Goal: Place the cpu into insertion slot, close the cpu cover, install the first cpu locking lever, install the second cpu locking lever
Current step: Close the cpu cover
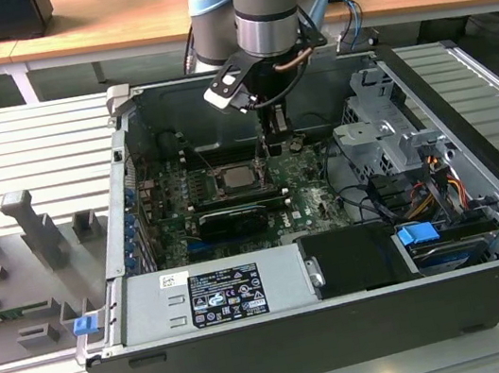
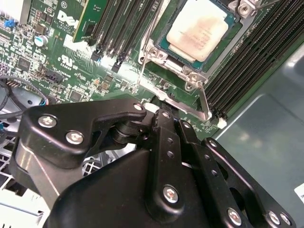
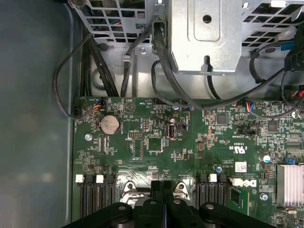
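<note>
Already the cpu (image 2: 202,28) is seated in the slot (image 2: 153,53). Just beside it, the tool (image 2: 156,108) is closed; any hold cannot be told.

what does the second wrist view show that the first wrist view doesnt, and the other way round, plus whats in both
The second wrist view adds the pale silver square cpu, seated within its grey metal cover frame. The first wrist view adds a round silver coin battery, a grey metal drive cage and looping black cables. Both wrist views share the green motherboard, long black memory slots and the black gripper.
</note>
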You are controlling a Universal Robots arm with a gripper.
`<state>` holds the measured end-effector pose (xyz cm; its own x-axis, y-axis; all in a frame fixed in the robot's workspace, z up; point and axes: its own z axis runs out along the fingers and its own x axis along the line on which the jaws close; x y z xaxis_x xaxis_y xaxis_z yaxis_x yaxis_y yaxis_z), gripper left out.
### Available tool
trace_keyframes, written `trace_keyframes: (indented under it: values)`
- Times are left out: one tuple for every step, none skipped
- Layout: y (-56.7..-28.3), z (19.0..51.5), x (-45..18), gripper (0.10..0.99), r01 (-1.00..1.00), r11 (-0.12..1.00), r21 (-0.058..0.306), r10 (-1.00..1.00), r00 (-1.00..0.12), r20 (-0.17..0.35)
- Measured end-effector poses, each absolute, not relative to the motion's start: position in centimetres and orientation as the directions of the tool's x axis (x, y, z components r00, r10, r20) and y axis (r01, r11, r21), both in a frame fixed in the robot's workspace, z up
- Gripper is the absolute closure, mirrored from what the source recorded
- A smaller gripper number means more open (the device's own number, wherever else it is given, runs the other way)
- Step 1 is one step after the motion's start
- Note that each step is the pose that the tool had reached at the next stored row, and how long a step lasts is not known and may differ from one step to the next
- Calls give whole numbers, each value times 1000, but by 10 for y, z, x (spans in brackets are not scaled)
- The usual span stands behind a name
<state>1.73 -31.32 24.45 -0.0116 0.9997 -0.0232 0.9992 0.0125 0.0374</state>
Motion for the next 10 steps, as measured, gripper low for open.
trace_keyframes:
  values:
    - [-313,245,17,980,999,13,37,1000,-12,-23]
    - [-313,245,16,980,999,13,37,1000,-12,-23]
    - [-313,244,16,980,999,13,37,1000,-12,-23]
    - [-313,245,15,980,999,12,37,1000,-12,-23]
    - [-313,245,15,980,999,12,37,1000,-12,-23]
    - [-313,245,14,980,999,12,37,1000,-12,-23]
    - [-313,245,13,980,999,13,37,1000,-12,-23]
    - [-313,245,13,980,999,13,37,1000,-12,-23]
    - [-313,245,13,980,999,12,37,1000,-12,-23]
    - [-313,245,12,980,999,12,37,1000,-12,-23]
